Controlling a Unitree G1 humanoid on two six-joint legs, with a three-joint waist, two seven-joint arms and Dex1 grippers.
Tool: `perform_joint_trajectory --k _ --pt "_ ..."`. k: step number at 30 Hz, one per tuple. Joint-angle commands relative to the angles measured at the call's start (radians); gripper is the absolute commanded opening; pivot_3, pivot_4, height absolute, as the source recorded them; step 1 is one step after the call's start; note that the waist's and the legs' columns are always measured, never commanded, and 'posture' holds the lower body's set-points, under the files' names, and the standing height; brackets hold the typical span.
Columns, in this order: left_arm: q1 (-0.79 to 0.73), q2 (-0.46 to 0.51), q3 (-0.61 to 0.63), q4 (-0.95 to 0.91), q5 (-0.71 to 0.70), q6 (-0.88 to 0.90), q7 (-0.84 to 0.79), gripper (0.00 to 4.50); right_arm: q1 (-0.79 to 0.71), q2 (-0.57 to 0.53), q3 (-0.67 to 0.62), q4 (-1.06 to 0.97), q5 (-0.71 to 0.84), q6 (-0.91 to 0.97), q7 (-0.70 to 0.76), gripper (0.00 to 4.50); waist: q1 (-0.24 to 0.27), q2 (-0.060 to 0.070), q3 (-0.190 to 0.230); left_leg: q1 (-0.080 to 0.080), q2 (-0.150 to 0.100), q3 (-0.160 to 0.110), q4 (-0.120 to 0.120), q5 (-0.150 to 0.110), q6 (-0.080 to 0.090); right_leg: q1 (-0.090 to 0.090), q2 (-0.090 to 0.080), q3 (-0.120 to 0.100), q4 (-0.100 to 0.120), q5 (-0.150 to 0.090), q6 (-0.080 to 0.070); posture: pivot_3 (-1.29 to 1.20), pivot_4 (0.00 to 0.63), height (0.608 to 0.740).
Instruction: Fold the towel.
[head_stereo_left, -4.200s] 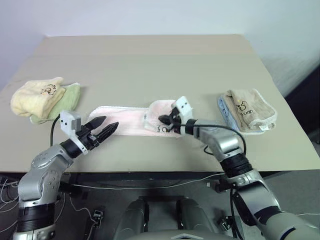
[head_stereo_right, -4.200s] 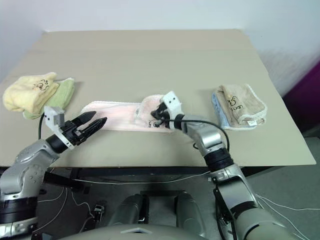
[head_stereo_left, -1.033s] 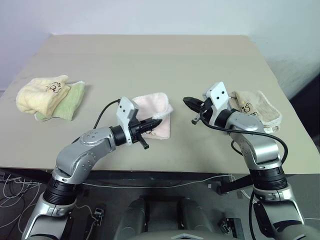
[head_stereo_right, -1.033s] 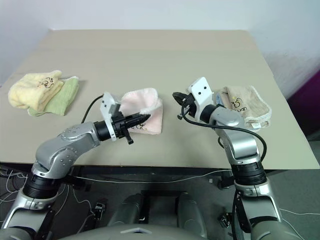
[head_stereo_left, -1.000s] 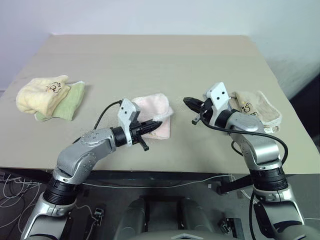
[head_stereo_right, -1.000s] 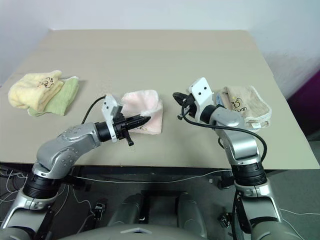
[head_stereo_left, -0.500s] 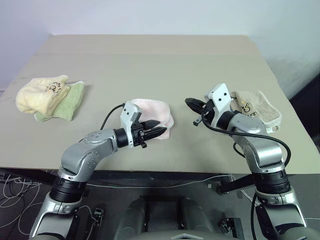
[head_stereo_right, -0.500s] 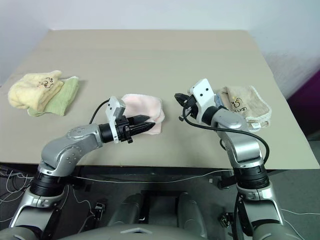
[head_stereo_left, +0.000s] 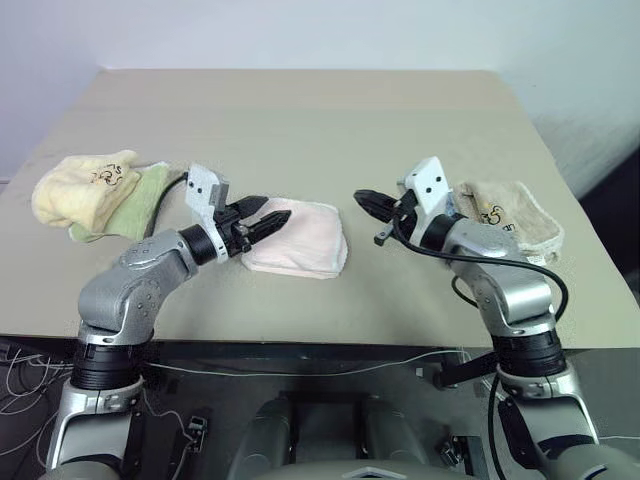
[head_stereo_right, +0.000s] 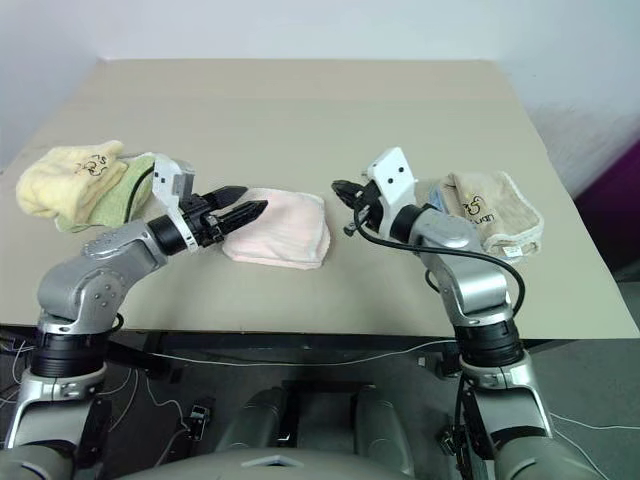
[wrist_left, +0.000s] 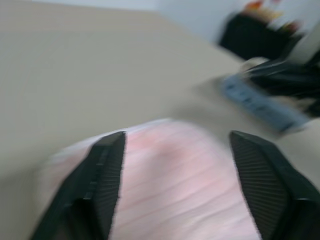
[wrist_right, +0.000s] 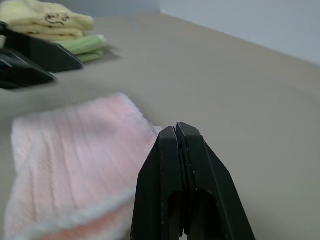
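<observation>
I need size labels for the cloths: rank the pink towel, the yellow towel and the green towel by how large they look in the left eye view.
1. Pink towel, folded, fully exposed.
2. Yellow towel.
3. Green towel, but it lies partly under the yellow one and behind the left claw, so its rank is unsure.

Pale pink towel (head_stereo_left: 300, 238) with white edging; yellow towel (head_stereo_left: 78, 187) on a light-green one (head_stereo_left: 140, 203); beige towel (head_stereo_left: 510, 215) over blue; tan table (head_stereo_left: 300, 120).

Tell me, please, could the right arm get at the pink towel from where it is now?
Probably yes: the right gripper hovers just beside the towel, fingers shut, with only bare table between them.
</observation>
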Motion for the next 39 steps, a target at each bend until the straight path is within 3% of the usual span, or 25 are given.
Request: perform_joint_trajectory --k 1,7,14,19,24,27,31,39 --pt "-0.028 -0.003 -0.069 0.069 0.113 -0.119 -0.059 2.01 -0.034 0.053 0.040 0.042 0.008 0.002 0.002 0.00 0.000 0.000 0.000 0.000 0.000 0.000 0.000 0.000 0.000 0.000 0.000 0.000 0.000 0.000 0.000 0.00 0.150 0.740" --pt "-0.050 -0.023 -0.152 0.225 0.248 -0.224 -0.110 0.04 0.011 0.147 0.139 0.233 -0.049 -0.020 -0.001 0.00 0.001 0.000 0.000 -0.001 0.000 0.000 0.000 0.000 0.000 -0.001 -0.001 0.000 0.000 0.000 0.000 0.00 0.150 0.740" --pt "-0.036 -0.055 -0.172 0.310 0.326 -0.270 -0.121 0.04 0.010 0.163 0.173 0.353 -0.121 -0.053 -0.024 0.00 -0.002 0.000 0.000 0.000 0.000 0.000 0.000 0.000 0.000 -0.001 0.000 0.000 0.002 0.000 0.000 0.00 0.150 0.740" --pt "-0.003 -0.072 -0.150 0.287 0.321 -0.264 -0.126 0.04 0.041 0.144 0.170 0.304 -0.128 -0.071 -0.006 0.00 -0.002 0.000 -0.001 0.001 0.000 0.000 0.000 0.000 0.000 0.000 -0.001 0.000 0.001 0.000 0.000 0.00 0.150 0.740" --pt "-0.043 -0.135 0.060 0.204 0.125 -0.220 -0.089 0.04 0.048 0.101 0.091 0.135 -0.076 -0.074 0.007 0.00 0.001 0.000 -0.001 -0.001 0.000 -0.001 0.002 0.000 0.000 -0.001 -0.001 -0.001 0.001 0.000 0.000 0.00 0.150 0.740" --pt "-0.064 -0.108 0.156 0.168 0.057 -0.194 -0.084 0.04 0.043 0.065 -0.004 0.028 0.029 0.026 0.025 0.00 0.000 0.000 0.000 -0.002 0.000 -0.001 0.002 0.000 0.000 -0.002 -0.001 -0.001 0.002 0.000 0.000 0.00 0.150 0.740" --pt "-0.034 -0.028 0.155 0.160 0.107 -0.225 -0.127 0.00 0.050 0.031 -0.094 -0.042 0.175 0.219 0.038 0.85 -0.005 0.000 -0.001 -0.001 0.000 -0.001 0.000 0.000 0.000 -0.002 -0.001 0.000 0.002 0.000 0.000 0.00 0.150 0.740" --pt "0.004 0.004 0.162 0.161 0.124 -0.249 -0.154 0.00 -0.008 0.126 -0.254 0.103 0.388 0.563 -0.077 3.56 0.000 0.000 0.000 -0.001 0.000 -0.001 0.000 0.000 0.000 -0.002 -0.002 0.000 0.002 0.000 0.000 0.00 0.150 0.740"
